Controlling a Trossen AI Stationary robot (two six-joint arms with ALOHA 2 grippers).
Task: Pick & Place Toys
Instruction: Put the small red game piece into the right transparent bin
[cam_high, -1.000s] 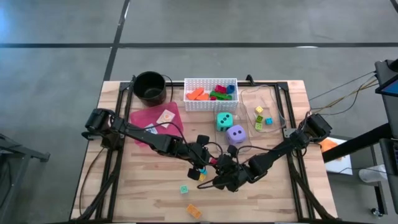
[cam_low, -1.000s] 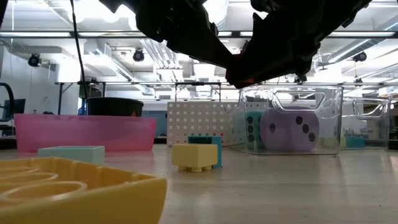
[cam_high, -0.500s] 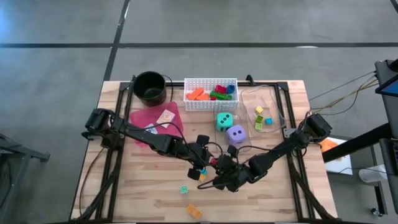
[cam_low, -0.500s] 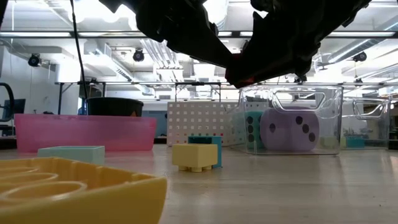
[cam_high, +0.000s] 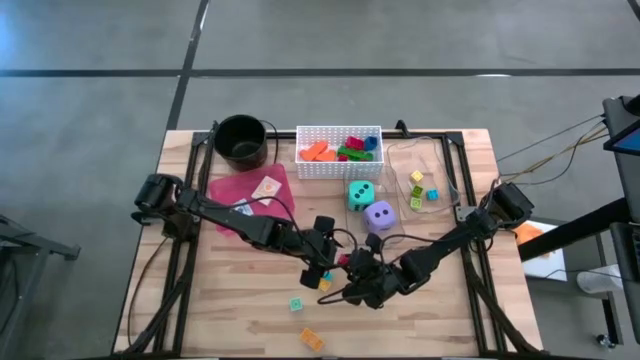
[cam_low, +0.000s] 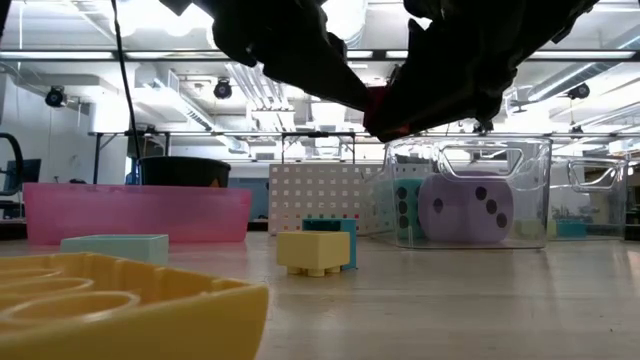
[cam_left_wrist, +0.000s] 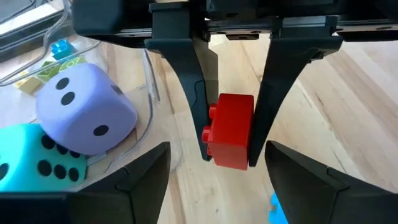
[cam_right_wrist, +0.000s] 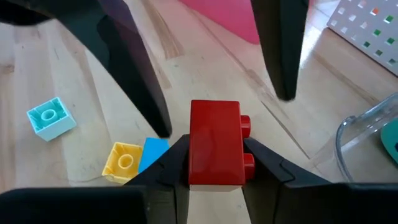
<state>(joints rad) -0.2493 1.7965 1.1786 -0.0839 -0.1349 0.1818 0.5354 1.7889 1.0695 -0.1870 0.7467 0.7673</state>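
No words, labels, brands or numerals can be read anywhere in these views. The clearest markings are black dots on the purple die (cam_left_wrist: 84, 112) and on the teal die (cam_left_wrist: 31, 158), both just beside the left gripper (cam_left_wrist: 211, 186). A card on the pink tray (cam_high: 252, 190) carries a pattern too small to make out.

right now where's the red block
The red block is above mid-table, clamped in the right gripper, with the left gripper's fingers open around it, above the yellow block.
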